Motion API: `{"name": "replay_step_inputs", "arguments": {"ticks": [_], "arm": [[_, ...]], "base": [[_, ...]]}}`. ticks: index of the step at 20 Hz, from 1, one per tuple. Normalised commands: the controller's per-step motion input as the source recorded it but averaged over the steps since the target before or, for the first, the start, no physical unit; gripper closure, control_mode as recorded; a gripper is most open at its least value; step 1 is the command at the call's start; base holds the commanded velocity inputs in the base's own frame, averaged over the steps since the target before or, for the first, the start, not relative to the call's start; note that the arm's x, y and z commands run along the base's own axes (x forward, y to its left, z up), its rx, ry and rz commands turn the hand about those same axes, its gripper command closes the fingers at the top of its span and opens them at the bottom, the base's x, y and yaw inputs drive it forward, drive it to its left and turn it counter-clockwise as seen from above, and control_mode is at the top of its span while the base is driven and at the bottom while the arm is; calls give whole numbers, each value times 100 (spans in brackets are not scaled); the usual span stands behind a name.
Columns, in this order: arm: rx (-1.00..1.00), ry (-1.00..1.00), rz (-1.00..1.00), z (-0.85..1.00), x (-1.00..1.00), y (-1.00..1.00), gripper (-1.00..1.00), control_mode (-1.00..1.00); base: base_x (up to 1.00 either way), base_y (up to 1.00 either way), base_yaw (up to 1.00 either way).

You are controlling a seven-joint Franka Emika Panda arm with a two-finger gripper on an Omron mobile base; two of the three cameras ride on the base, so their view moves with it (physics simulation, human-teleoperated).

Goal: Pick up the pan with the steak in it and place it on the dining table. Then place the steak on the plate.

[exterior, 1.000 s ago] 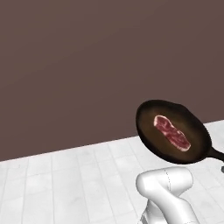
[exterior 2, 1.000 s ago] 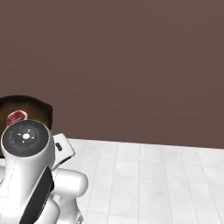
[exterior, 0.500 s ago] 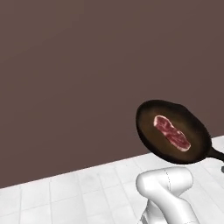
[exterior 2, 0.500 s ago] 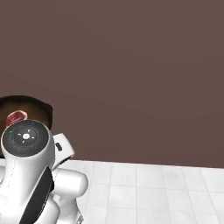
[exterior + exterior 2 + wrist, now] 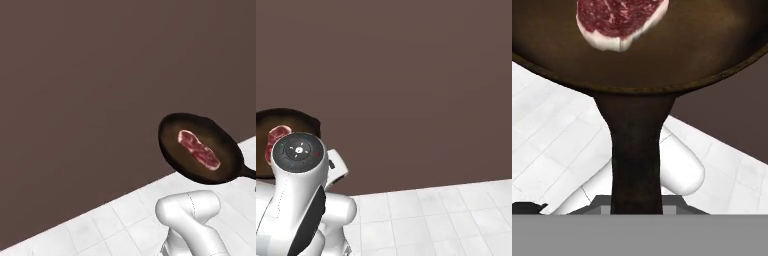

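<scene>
The dark cast-iron pan (image 5: 172, 145) hangs in the air above my white arm, roughly level, with the red-pink steak (image 5: 199, 149) lying flat near its middle. From the right base camera the pan (image 5: 303, 121) and the steak (image 5: 278, 136) peek out behind my arm's round joint. In the hand view the pan (image 5: 707, 45) spans the top with the steak (image 5: 619, 20) in it, and its straight black handle (image 5: 637, 145) runs down into my gripper (image 5: 637, 207), which is shut on it. The dining table and the plate are out of view.
A plain dark brown wall (image 5: 90, 100) stands straight ahead, close by. White tiled floor (image 5: 115, 225) spreads below it, and the floor (image 5: 456, 215) also runs along the bottom of the right base view.
The whole picture has shifted: the floor edge sits lower and the wall takes more of both base views, so the base has moved. Pan and steak keep their place over the arm.
</scene>
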Motion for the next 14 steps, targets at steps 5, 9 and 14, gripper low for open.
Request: {"name": "replay_step_inputs", "arguments": {"ticks": [5,9,14], "arm": [[0,0,0,0,0,0,100,100],[0,0,0,0,0,0,100,100],[0,0,0,0,0,0,100,100]], "base": [[0,0,-50],[0,0,-50],[0,0,-50]]}}
